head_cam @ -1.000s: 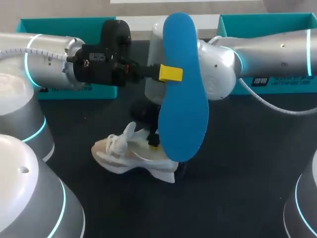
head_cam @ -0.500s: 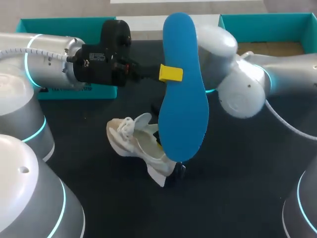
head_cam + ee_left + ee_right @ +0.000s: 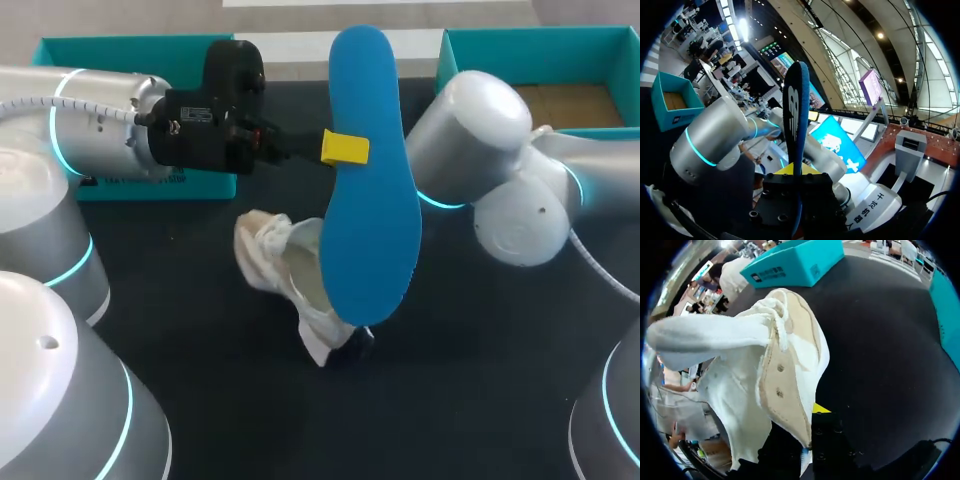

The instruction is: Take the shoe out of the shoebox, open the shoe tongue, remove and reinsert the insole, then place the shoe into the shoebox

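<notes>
1. Left end effector (image 3: 347, 148): clamped narrow on the blue insole (image 3: 372, 200), pinching its edge above mid-length. The insole stands upright, with most of its length below the pinch.
2. Right end effector (image 3: 811, 417): closed on the heel end of the white shoe (image 3: 775, 365). The shoe sticks out ahead of the fingers, tilted up off the counter (image 3: 480, 390), with the opening exposed and the laces bunched at the far end.
3. In the head view the shoe sits just beside the insole's lower end. Can't tell whether they touch.
4. The open teal shoebox (image 3: 600, 38) is well apart from the right end effector, back on its arm's side. The shoe isn't in it.
5. Handling, my read: the insole is light, thin, bendy foam — an edge pinch lets it swing and buckle, so feed it toe-first. The shoe is light and its soft upper collapses — the heel is the stiffest part and the right place to hold. Loose laces may snag.
</notes>
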`<state>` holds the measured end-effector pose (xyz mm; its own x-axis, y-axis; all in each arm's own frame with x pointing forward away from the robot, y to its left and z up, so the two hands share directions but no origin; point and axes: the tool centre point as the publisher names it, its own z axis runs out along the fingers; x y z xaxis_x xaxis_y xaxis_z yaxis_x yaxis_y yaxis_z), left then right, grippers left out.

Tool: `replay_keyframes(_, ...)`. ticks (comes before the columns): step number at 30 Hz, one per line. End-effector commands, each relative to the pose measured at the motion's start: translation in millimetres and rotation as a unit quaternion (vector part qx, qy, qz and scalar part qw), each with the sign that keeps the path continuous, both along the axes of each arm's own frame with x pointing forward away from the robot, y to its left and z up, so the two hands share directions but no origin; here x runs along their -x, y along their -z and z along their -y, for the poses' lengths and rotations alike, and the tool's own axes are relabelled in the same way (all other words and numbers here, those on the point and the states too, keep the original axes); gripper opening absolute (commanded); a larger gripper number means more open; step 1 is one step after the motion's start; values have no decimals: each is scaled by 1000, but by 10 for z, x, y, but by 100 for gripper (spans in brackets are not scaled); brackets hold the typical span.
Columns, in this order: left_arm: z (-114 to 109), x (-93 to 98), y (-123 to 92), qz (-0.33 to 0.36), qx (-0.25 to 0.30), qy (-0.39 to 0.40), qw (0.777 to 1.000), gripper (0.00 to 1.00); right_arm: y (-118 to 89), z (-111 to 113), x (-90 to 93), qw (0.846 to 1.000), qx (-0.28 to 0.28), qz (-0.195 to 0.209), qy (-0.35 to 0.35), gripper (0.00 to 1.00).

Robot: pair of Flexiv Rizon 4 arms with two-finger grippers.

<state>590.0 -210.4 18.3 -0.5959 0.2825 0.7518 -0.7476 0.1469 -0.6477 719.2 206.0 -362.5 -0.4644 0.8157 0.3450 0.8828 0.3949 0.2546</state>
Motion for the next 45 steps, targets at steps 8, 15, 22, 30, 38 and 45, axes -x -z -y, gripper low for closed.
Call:
replay_keyframes(8,-8,15,7,0,0,-1,1000,0,5,163,237,960,3,32,279,0)
replay_keyframes(15,-8,15,7,0,0,-1,1000,0,88,233,286,947,13,38,319,0)
replay_keyframes(22,-8,15,7,0,0,-1,1000,0,147,254,259,953,36,38,298,0)
replay_keyframes(30,-8,15,7,0,0,-1,1000,0,205,257,280,955,32,34,291,0)
replay_keyframes(38,-8,15,7,0,0,-1,1000,0,330,206,316,964,37,15,264,0)
replay_keyframes(45,-8,15,7,0,0,-1,1000,0,443,184,327,967,46,5,251,0)
